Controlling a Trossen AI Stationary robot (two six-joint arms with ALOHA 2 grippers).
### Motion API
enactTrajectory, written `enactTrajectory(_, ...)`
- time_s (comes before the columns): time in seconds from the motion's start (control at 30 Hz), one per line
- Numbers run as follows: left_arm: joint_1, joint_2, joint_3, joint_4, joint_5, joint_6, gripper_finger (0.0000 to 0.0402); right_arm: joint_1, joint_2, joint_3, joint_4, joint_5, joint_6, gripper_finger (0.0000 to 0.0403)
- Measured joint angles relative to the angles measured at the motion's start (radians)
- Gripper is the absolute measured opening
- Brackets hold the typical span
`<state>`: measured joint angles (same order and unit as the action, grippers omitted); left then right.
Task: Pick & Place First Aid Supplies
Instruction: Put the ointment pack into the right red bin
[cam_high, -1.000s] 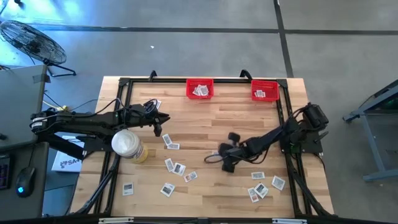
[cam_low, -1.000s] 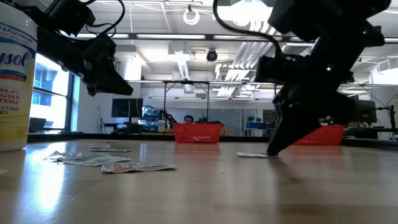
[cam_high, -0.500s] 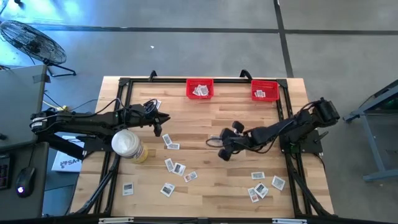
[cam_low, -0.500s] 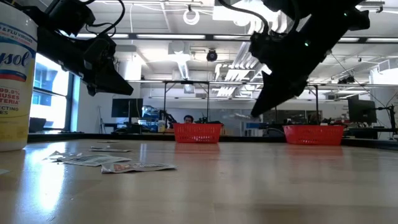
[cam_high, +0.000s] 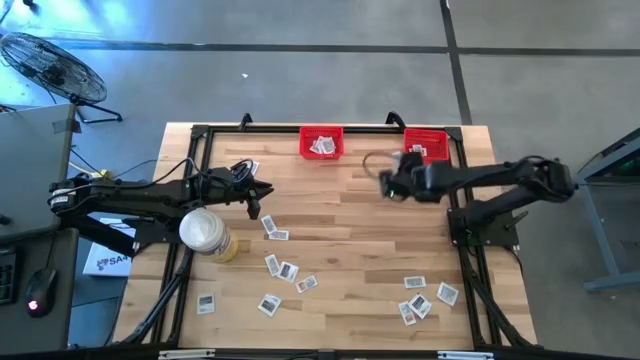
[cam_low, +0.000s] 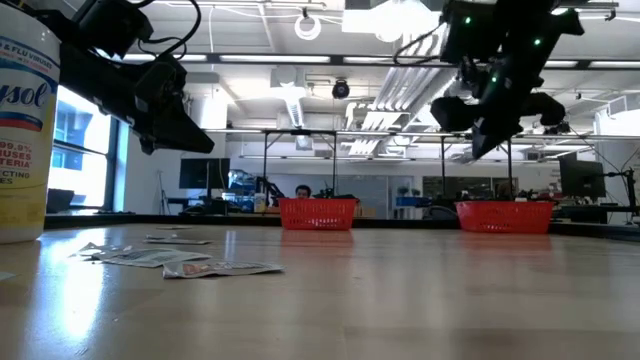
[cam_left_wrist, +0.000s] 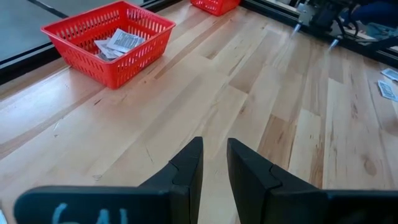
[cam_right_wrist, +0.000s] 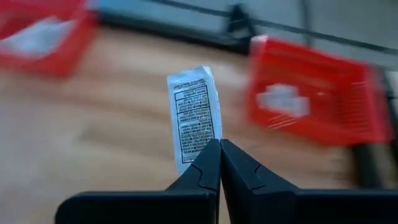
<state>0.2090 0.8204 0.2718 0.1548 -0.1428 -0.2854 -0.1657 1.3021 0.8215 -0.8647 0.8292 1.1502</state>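
Note:
My right gripper (cam_high: 386, 184) is shut on one small white packet (cam_right_wrist: 193, 112), high above the table just left of the right red bin (cam_high: 427, 146); it also shows in the low view (cam_low: 480, 148). My left gripper (cam_high: 266, 191) hangs over the table's left half, slightly open and empty (cam_left_wrist: 214, 163). Several white packets lie flat on the wood at the near left (cam_high: 283, 268) and the near right (cam_high: 420, 302). Both the right red bin and the left red bin (cam_high: 321, 143) hold packets. My right gripper pinches the packet's near end (cam_right_wrist: 186, 157) between its two fingertips. The rest of the packet sticks out straight past the fingertips, printed side showing. The packet is lifted clear of the table.
A large white cylinder with a yellowish base (cam_high: 207, 233) stands at the table's left, beside my left arm. The black frame rails (cam_high: 462, 200) run along the table's sides and far edge. Bare wood (cam_high: 340, 215) lies between the two arms.
My right gripper has risen from the table's near middle and gone toward the far right, up to the right red bin, shut the whole way. The packet has left the table with it.

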Motion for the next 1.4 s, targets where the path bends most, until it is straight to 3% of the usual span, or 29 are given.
enactTrajectory(0.17,0.0,0.0,0.0,0.0,0.0,0.0,0.0071,-0.256,-0.01,0.0,0.002,-0.025,-0.173,0.0)
enactTrajectory(0.33,0.0,0.0,0.0,0.0,0.0,0.0,0.0071,-0.469,0.039,0.0,0.089,-0.13,-0.325,0.0)
enactTrajectory(0.5,0.0,0.0,0.0,0.0,0.0,0.0,0.0071,-0.575,0.111,0.0,0.198,-0.183,-0.415,0.0001)
enactTrajectory(0.73,0.0,0.0,0.0,0.0,0.0,0.0,0.0071,-0.634,0.201,0.0,0.234,-0.244,-0.388,0.0024)
enactTrajectory(0.9,0.0,0.0,0.0,0.0,0.0,0.0,0.0071,-0.633,0.193,0.0,0.237,-0.263,-0.408,0.0058)
enactTrajectory(1.1,0.0,0.0,0.0,0.0,0.0,0.0,0.0071,-0.557,0.052,0.002,0.17,-0.355,-0.463,0.0083)
enactTrajectory(1.23,0.0,0.0,0.0,0.0,0.0,0.0,0.0071,-0.391,-0.05,0.002,0.077,-0.458,-0.427,0.0083)
enactTrajectory(1.4,0.0,0.0,0.0,0.0,0.0,0.0,0.0071,-0.049,-0.084,0.002,0.062,-0.546,-0.272,0.0072)
